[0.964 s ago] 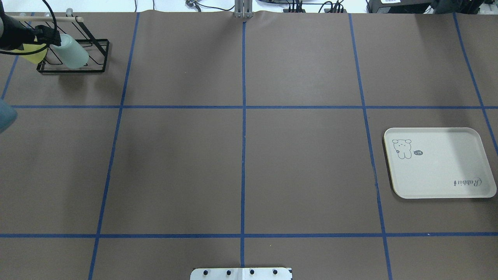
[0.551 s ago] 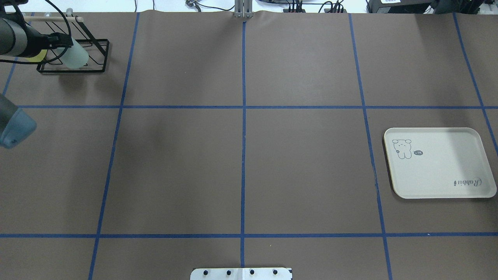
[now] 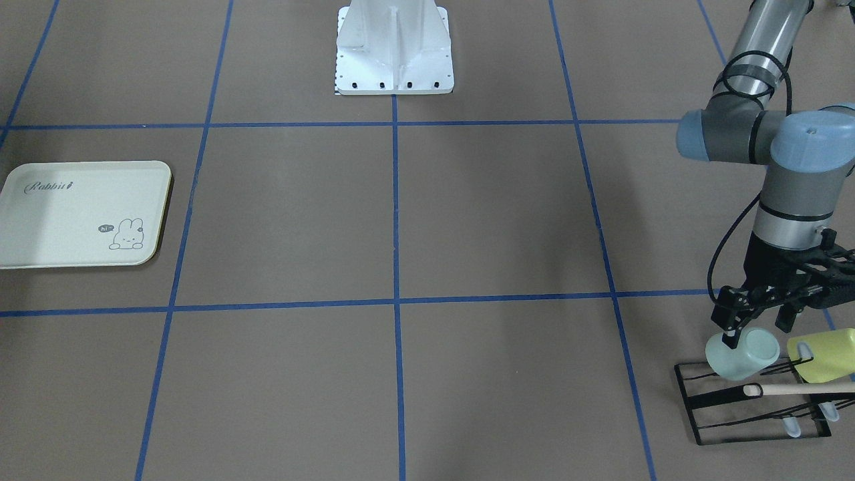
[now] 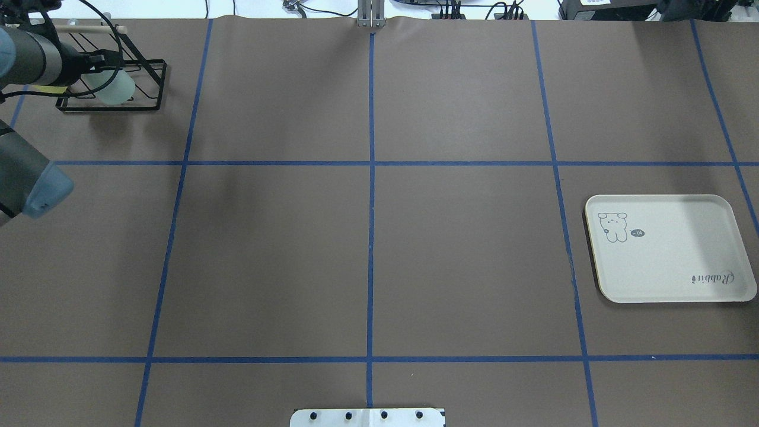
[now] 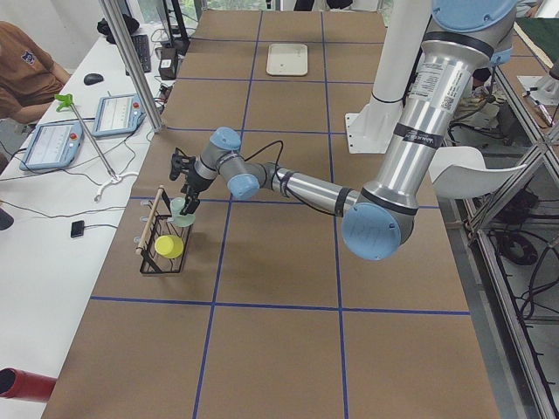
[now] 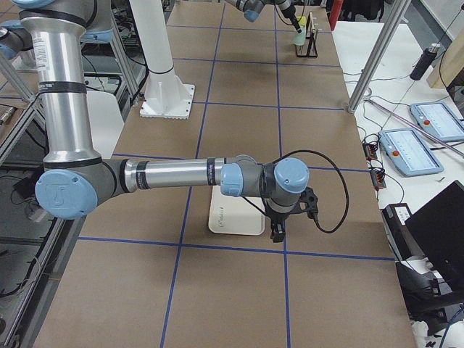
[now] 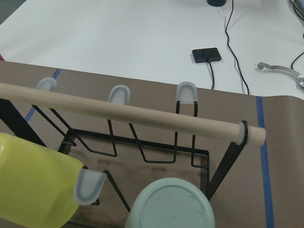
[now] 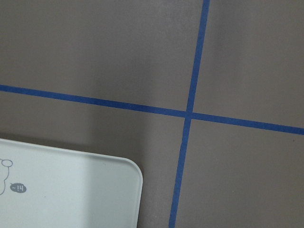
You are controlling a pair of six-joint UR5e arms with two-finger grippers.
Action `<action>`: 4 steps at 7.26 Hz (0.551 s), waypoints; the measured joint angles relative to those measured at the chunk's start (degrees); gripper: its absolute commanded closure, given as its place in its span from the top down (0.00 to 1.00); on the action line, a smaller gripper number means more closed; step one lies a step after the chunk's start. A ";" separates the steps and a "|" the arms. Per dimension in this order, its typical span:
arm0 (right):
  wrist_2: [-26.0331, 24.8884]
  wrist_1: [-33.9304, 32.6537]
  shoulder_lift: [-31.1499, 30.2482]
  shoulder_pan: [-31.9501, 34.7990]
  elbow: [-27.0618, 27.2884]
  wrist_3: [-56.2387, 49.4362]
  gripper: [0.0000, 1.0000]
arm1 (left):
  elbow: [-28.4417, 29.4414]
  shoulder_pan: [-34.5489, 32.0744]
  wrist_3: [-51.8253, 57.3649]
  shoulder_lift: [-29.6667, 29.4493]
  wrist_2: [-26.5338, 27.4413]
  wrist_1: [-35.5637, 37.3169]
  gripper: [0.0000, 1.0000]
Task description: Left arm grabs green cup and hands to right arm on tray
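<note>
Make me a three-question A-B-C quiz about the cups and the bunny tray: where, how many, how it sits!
1. Where is the tray? A) under the cups B) on the robot's base C) across the table from the rack
2. How many cups are on the rack? A) one B) two C) four
3. How does the green cup sit? A) tilted on the rack B) upright on the table C) flat on the tray
C: tray and rack lie at opposite ends. B: green cup plus yellow-green cup. A: it leans on the wires.
</note>
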 measured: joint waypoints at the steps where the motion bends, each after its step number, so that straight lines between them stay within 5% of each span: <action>1: 0.02 0.00 0.01 0.00 0.02 0.00 1.00 | 1.15 0.06 0.10 -0.75 0.51 -0.08 1.00; 4: 0.08 0.00 -0.02 0.00 0.05 0.00 1.00 | 2.57 0.21 0.39 -1.29 1.35 -0.18 0.99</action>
